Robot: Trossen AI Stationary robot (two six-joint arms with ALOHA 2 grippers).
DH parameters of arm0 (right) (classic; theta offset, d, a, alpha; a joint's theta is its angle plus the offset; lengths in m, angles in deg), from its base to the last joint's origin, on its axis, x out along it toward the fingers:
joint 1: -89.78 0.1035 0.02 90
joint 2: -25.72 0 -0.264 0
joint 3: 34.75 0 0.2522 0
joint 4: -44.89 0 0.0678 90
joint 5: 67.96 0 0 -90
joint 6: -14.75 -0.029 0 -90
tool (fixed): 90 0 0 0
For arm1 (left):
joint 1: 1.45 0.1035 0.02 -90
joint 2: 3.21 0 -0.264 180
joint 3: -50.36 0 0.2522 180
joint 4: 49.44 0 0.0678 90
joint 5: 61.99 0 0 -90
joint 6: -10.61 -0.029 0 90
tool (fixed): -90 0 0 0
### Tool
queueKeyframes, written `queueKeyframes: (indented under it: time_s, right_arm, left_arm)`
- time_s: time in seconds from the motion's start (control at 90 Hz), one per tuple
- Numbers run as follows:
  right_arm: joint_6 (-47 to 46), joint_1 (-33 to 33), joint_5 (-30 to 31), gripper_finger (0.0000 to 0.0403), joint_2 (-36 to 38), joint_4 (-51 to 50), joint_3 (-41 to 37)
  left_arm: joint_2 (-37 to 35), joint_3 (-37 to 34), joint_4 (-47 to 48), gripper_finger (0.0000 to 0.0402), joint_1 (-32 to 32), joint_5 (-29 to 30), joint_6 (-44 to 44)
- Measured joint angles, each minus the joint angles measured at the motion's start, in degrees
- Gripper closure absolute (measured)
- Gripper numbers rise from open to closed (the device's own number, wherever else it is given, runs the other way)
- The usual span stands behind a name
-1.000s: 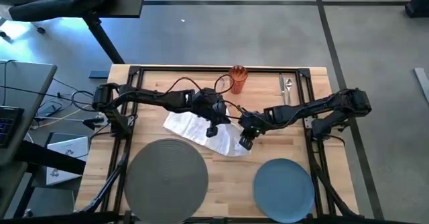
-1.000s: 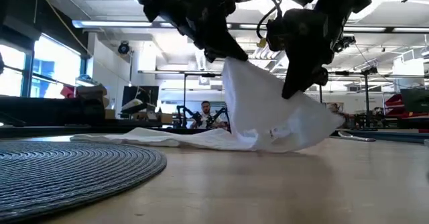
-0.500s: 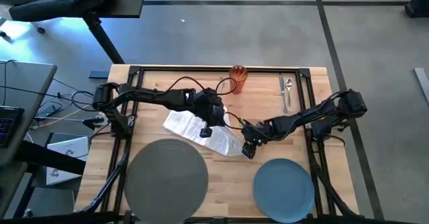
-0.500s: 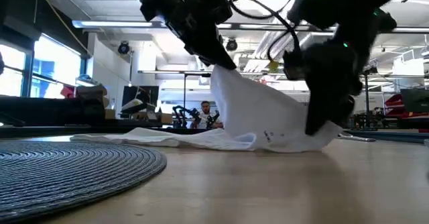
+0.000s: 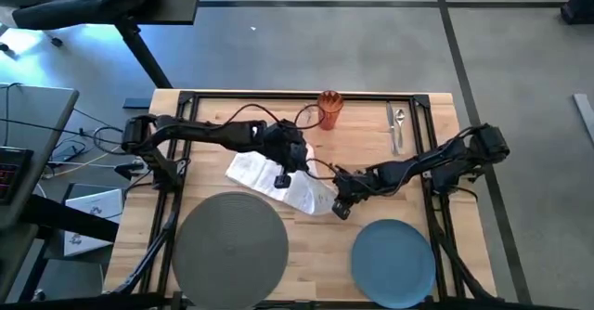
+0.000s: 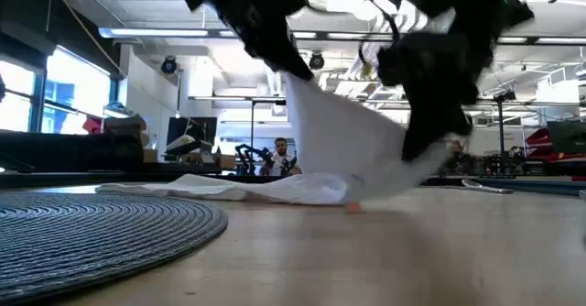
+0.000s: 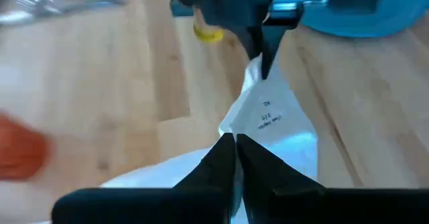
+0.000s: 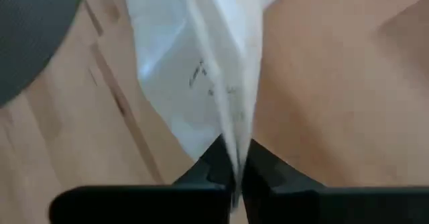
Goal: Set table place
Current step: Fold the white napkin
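A white napkin [image 5: 278,178] is held above the middle of the light-wood worktop [image 5: 371,161] by both arms. The left claw [image 5: 281,180] is clamped on the napkin's upper fold, and the right claw [image 5: 342,205] is clamped on its corner nearest the blue plate [image 5: 393,262].

From overhead, the whole setting is laid out: the grey placemat [image 5: 228,245] at the near left, the plate at the near right, the orange tumbler [image 5: 329,109] at the far edge, and the cutlery [image 5: 396,124] at the far right. The napkin is seen there only as a crumpled white patch between the two claws.

At worktop height, the napkin [image 6: 352,155] is shown raised into a tent, its left part trailing flat on the wood, with the placemat's woven rim [image 6: 101,225] in front. A seated person [image 6: 279,155] is visible in the room behind, something no other view shows.

In the left wrist view, the fingers [image 7: 218,160] are seen pressed together on the paper [image 7: 268,120], with the other claw [image 7: 263,53] pinching the far tip and the plate [image 7: 362,19] behind it. Small print on the napkin is picked out here.

In the right wrist view, the fingers [image 8: 214,163] are closed on a folded edge [image 8: 228,70], with the placemat [image 8: 33,36] at one corner.
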Motion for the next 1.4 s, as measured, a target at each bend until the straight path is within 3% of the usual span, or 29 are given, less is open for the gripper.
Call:
queueKeyframes:
  time_s: [0.167,0.322,0.489,0.644,0.789,0.911,1.044,1.233,1.4]
  right_arm:
    - [12.3,-5.6,7.1,0.0403,2.8,-21.3,18.8]
    - [25.1,-11.3,9.0,0.0403,2.0,-30.2,38.8]
    - [33.1,-15.2,4.5,0.0403,-0.7,-33.0,57.7]
    - [34.0,-15.8,-4.8,0.0403,-6.3,-33.9,72.5]
    - [35.3,-16.2,-7.4,0.0403,-13.9,-35.4,84.0]
    - [36.8,-19.9,-7.5,0.0403,-16.4,-31.3,81.5]
    - [39.9,-24.5,-1.4,0.0403,-19.4,-28.9,80.1]
    - [47.2,-30.0,5.8,0.0403,-22.9,-17.7,80.1]
    - [48.7,-31.3,6.9,0.0403,-22.5,-13.2,80.1]
  left_arm:
    - [-7.6,6.7,9.2,0.0402,0.4,7.2,-2.4]
    - [-13.9,14.4,15.6,0.0402,0.4,11.8,-2.5]
    - [-18.1,23.3,21.0,0.0401,0.3,12.5,-0.2]
    - [-19.9,30.5,24.5,0.0401,0.3,12.5,5.3]
    - [-20.3,34.0,27.5,0.0401,1.4,15.7,6.5]
    - [-19.9,33.4,31.9,0.0401,4.7,21.4,4.8]
    - [-18.3,31.0,34.9,0.0401,9.2,27.4,1.3]
    - [-16.1,28.0,31.6,0.0401,15.7,40.9,-12.7]
    - [-16.7,27.9,24.7,0.0401,18.2,42.6,-22.5]
